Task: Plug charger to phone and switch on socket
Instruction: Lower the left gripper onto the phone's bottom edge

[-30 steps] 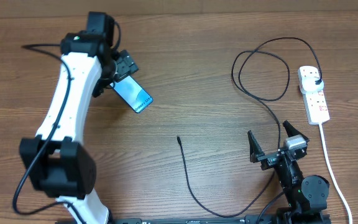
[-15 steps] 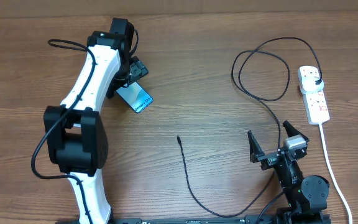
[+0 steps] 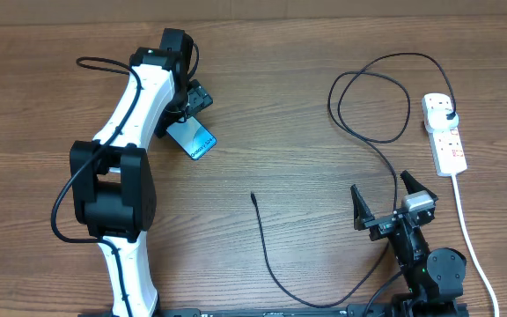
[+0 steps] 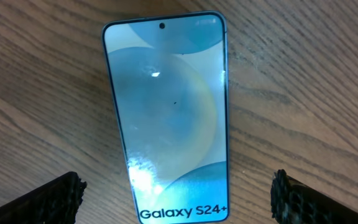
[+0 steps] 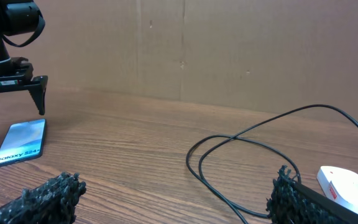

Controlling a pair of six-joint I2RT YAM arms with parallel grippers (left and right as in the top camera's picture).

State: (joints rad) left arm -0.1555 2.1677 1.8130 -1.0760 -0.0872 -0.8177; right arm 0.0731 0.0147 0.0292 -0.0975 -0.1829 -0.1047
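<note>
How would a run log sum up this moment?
left gripper open over phone | right gripper open, empty | charger tip loose on table

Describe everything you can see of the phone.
The phone is a slim rectangle with rounded corners and a thin rim. Its glossy screen glows light blue, with a camera hole at one end and dark text "Galaxy S24+" at the other. It lies flat, face up, at an angle on the wooden table. Nothing is plugged into it. The open left end effector hangs above it, not touching.

Left tool [image 3: 186, 113] open above phone [image 3: 195, 141], charger [image 3: 259, 220] well apart.
</note>
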